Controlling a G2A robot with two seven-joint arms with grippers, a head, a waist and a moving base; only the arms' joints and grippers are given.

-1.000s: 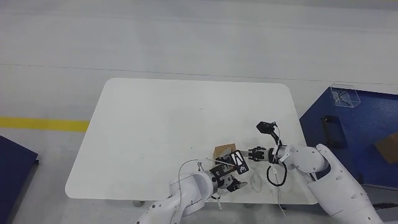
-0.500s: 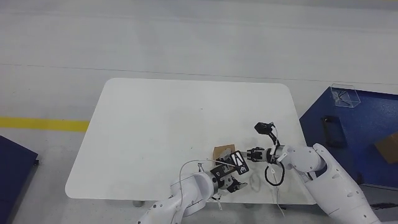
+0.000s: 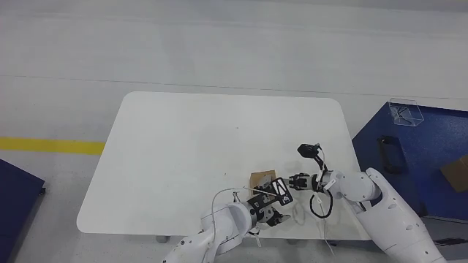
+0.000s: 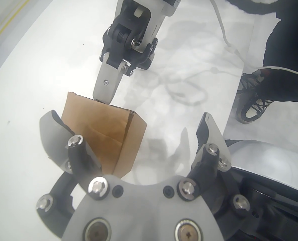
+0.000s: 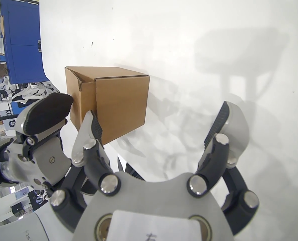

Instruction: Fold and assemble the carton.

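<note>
Top view: brown carton [image 3: 263, 177] sits near the front edge of the tabletop [image 3: 183, 153], between both arms | Left wrist view: left pincer [image 4: 128, 117] spread apart around carton | Right wrist view: right pincer [image 5: 159, 111] apart, one finger seemingly touching carton

White table [image 3: 183, 153] on grey floor [image 3: 219, 36] with yellow lines [image 3: 44, 146].

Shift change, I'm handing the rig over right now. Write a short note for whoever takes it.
Left hand: open, nothing gripped, one finger beside the carton.
Right hand: open, one fingertip at the carton's edge.
Carton: stands box-shaped on the table, near the robot's side.
Done: body folded into a box.
Left: one end flap looks not fully tucked; it likely needs pressing shut.
</note>
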